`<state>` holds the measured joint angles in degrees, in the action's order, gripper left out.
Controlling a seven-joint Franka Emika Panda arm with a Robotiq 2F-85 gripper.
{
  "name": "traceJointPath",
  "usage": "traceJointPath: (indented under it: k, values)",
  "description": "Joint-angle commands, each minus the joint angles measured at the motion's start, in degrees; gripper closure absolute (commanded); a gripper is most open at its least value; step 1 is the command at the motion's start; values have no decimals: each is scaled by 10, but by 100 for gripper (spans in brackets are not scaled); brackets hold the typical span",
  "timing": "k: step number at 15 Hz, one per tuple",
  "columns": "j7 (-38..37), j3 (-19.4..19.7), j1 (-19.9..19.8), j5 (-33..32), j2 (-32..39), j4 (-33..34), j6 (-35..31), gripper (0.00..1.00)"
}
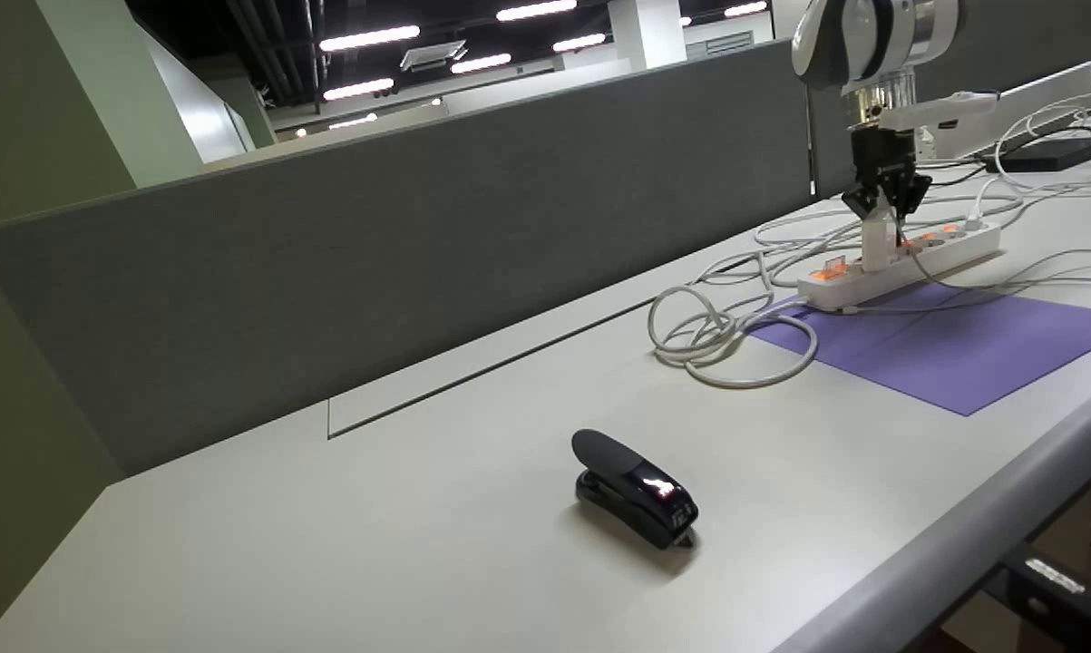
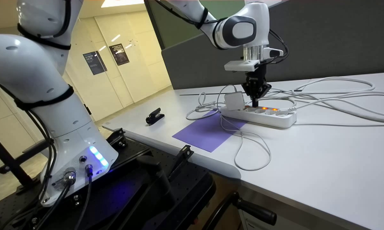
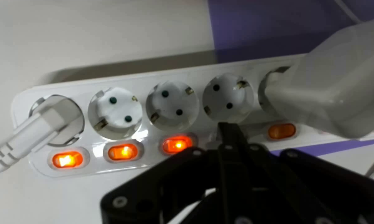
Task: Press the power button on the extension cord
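The white extension cord lies on the table in both exterior views and spans the wrist view. In the wrist view, three of its buttons glow orange: left button, middle button and right button. A further orange button beside the white adapter looks unlit. My gripper is shut and empty, pointing down. Its tips are at the button row between the right glowing button and the unlit one, hiding whatever button is there. I cannot tell whether they touch it.
The adapter stands tall in a socket close to the gripper. A white plug fills the end socket. Loose cables lie around the strip. A purple sheet and a black stapler are on the table. A grey partition stands behind.
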<state>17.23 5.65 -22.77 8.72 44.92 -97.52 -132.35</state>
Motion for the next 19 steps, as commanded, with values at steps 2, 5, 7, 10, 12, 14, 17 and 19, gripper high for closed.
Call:
traceJointPath:
  k: [2, 5, 7, 10, 12, 14, 17, 19]
  values:
    - [-8, -9, -15, 14, 41, 65, 62, 100]
    - [-15, -8, -18, 22, 57, 91, 90, 100]
    - [-27, -4, -15, 22, 69, 107, 104, 100]
    - [-43, 0, -10, 19, 85, 124, 113, 100]
    - [-49, 0, -10, 20, 91, 133, 120, 100]
    - [-47, -2, -11, 22, 86, 131, 123, 100]
    - [-48, -1, -10, 26, 57, 107, 113, 100]
    - [-45, -3, -13, 33, 40, 94, 106, 100]
